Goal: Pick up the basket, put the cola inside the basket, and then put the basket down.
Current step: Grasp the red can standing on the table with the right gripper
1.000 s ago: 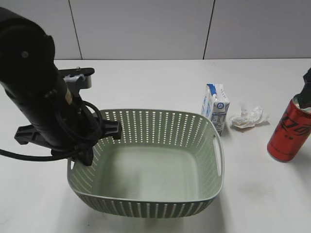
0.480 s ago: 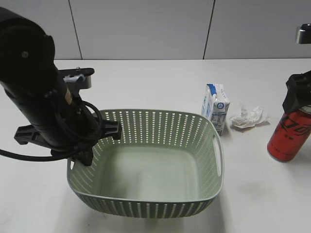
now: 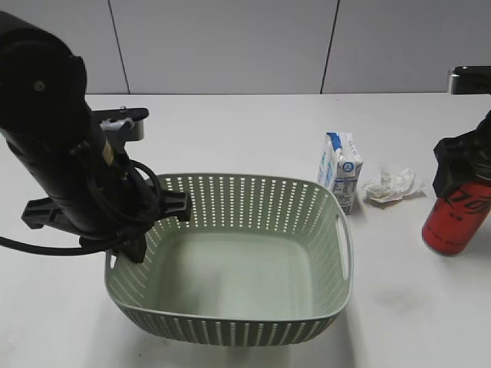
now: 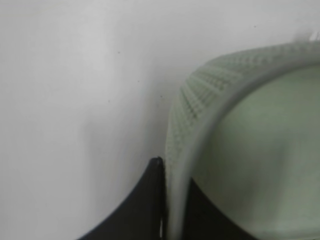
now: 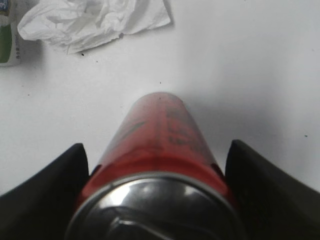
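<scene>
Now the step in hand is, by my reading, the grasp on the cola [image 5: 160, 160]: the right gripper [image 5: 156, 200] stands over the can with one black finger [image 5: 47, 185] on each side of it, and the silver top sits between them. To do it well, the jaws should come down far enough to grip the red body below the rim, stay centred so both pads meet the can together, and close without pushing it sideways, since a tall slim can tips easily. The lift should then be straight up before any travel toward the basket [image 3: 230, 261].

On the right, the jaws are open wider than the can; small gaps show on both sides, so nothing is held yet. Ahead of these jaws lie a crumpled tissue [image 5: 95, 22] and, at the far left edge, a carton [image 5: 9, 35], both well apart from the can.

On the left, the gripper [image 4: 167, 200] is closed on the basket wall, one dark finger outside and one inside the rim. I cannot tell if the basket is off the table [image 3: 230, 130] or resting on it.
</scene>
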Available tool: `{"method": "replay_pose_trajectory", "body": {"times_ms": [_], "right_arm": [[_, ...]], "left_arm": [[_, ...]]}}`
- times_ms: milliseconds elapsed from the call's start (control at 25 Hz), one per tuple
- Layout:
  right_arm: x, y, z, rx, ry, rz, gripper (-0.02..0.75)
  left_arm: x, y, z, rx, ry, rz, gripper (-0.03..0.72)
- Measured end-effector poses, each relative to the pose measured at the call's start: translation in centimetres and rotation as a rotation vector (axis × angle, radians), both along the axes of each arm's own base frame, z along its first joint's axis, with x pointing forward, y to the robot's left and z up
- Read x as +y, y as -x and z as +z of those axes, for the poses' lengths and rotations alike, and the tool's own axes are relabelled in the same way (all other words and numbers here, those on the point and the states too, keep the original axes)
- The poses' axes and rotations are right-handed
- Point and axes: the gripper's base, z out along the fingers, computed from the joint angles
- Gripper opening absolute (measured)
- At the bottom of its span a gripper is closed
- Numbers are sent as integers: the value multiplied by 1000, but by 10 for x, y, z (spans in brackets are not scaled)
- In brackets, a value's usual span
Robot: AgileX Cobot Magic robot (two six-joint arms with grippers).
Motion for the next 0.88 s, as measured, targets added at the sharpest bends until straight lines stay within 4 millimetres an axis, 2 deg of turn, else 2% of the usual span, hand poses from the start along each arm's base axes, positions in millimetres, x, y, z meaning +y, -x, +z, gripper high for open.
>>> {"method": "replay_pose_trajectory", "body": {"times_ms": [200, 600, 880], "right_arm": [[0, 0, 0, 5, -1, -5, 536], [0, 1, 2, 25, -7, -11, 536], [0, 6, 33, -14, -4, 14, 536]], "left_arm": [[0, 0, 0, 1, 0, 0, 0], [0, 0, 0, 1, 0, 0, 0], [0, 0, 0, -2, 3, 1, 0]]}}
